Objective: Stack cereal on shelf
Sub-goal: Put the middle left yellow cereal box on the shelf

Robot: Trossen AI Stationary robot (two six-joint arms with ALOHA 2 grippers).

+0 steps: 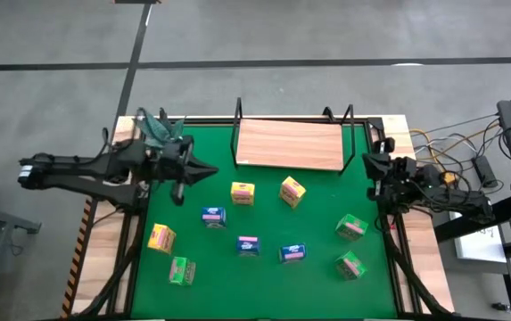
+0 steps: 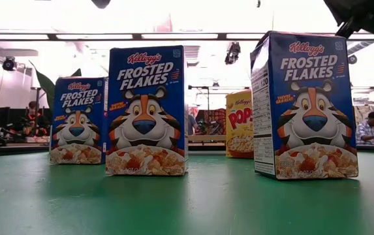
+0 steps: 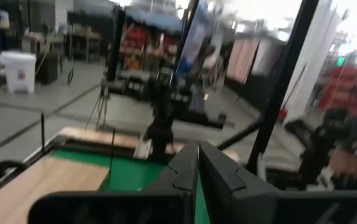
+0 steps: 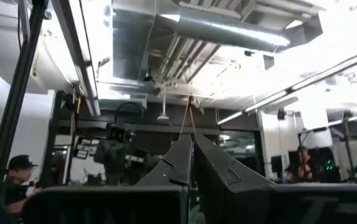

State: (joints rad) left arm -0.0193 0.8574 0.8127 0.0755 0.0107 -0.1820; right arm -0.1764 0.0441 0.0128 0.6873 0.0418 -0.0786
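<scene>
The shelf (image 1: 289, 144) stands at the far edge of the green mat (image 1: 264, 267), its board bare. All 9 cereal boxes sit on the mat in front of the shelf: 3 yellow-orange (image 1: 243, 193), 3 blue (image 1: 248, 245), 3 green (image 1: 351, 228). The left gripper (image 1: 210, 171) hovers just left of the shelf, fingers pressed together, holding nothing. The right gripper (image 1: 373, 160) waits just right of the shelf, fingers also together.

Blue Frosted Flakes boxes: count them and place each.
3, all on the green mat in front of the shelf: one toward the left, one central, one just right of it. None seems hidden.
</scene>
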